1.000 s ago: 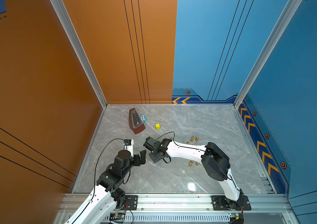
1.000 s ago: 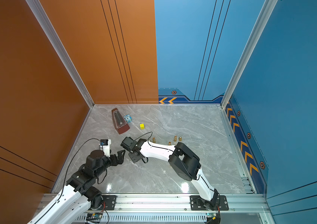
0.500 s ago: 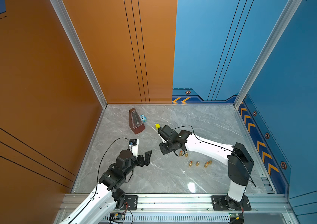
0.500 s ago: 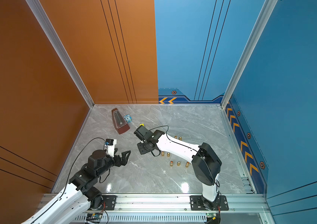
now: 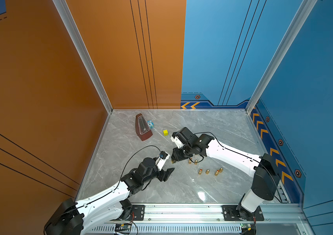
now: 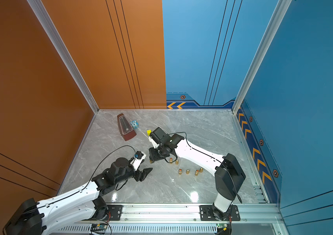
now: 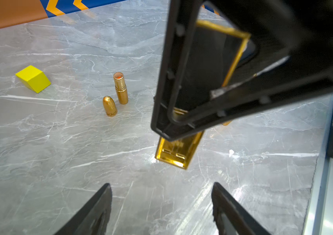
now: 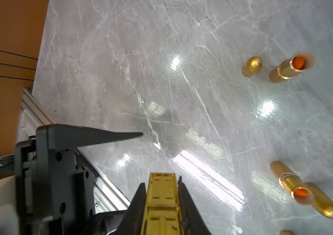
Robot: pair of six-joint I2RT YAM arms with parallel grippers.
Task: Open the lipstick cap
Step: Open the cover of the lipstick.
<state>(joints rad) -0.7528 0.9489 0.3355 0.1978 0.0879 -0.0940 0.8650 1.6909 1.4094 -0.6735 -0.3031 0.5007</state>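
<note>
In both top views the grey marble-pattern tabletop (image 5: 212,130) carries a brown pyramid-shaped metronome (image 5: 143,128) toward the far left corner. A small blue toy figure (image 5: 150,123) sits just beside it and a yellow cube (image 5: 165,132) a little nearer; in a top view the right arm's wrist hides part of that cube (image 6: 148,132). Mid-table the right gripper (image 5: 173,160) points down, pinching a square-sided gold lipstick (image 5: 172,162) whose end pokes out past its tips. The left gripper (image 5: 169,171) hangs near it, closer to the front rail. Six small gold bullet-shaped pieces (image 5: 207,172) stand in two clusters to the right of the grippers. In the left wrist view the left gripper (image 7: 161,203) has its jaws spread with nothing between them, and the held lipstick (image 7: 176,152) is ahead of them. Farther off, a rounded gold cap (image 7: 109,105) bears lettering that seems to read "Gold", only partly legible. An uncapped gold tube (image 7: 121,88) stands upright just beside it, with orange stick inside. In the right wrist view the right gripper (image 8: 162,183) is pressed onto the ribbed gold lipstick (image 8: 162,203). One black left finger (image 8: 100,136) juts in from the side, well apart from it. Two open tubes (image 8: 291,69) show orange stick inside, each with a cap close by.
</note>
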